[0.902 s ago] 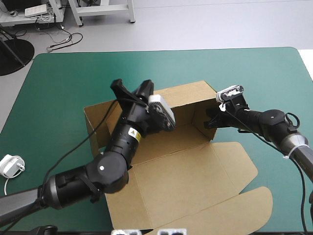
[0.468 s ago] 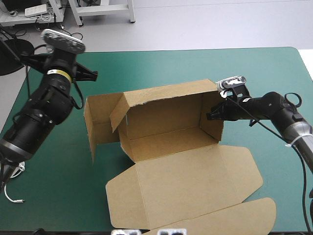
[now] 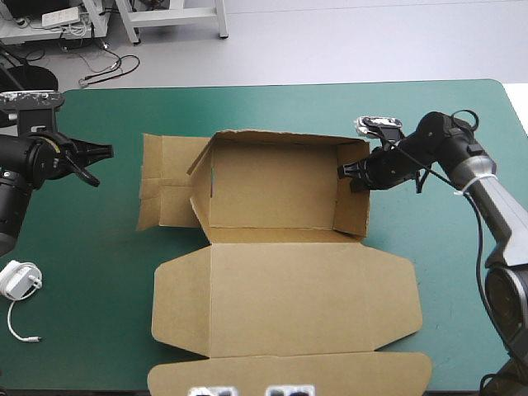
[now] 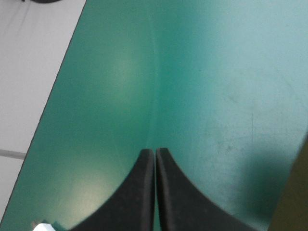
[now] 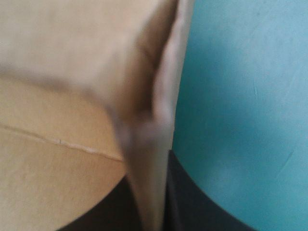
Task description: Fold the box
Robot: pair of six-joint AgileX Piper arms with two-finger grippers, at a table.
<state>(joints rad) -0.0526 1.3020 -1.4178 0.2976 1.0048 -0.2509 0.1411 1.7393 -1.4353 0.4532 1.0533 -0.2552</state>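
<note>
The brown box [image 3: 272, 198] stands at the table's middle with its back and side walls raised and its wide lid [image 3: 289, 305] lying flat toward the front. My right gripper [image 3: 348, 173] is at the right side wall near the back corner. The right wrist view shows that wall's board [image 5: 149, 120] pinched between my right gripper [image 5: 151, 197]. Far to the left of the box, my left gripper [image 3: 97, 163] hovers over bare cover. In its own view my left gripper [image 4: 155, 156] is shut on nothing, with a sliver of the box [image 4: 297, 192] beside it.
One side flap [image 3: 161, 181] of the box sticks out above the cover to its left. A white plug with a thin cable [image 3: 18, 280] rests near the table's left front edge. Bare teal-green cover [image 3: 99, 247] stretches between my left arm and the box.
My left arm has pulled out of the box and swung back to the table's left side. The box has turned square to the table, its right wall held in my right gripper.
</note>
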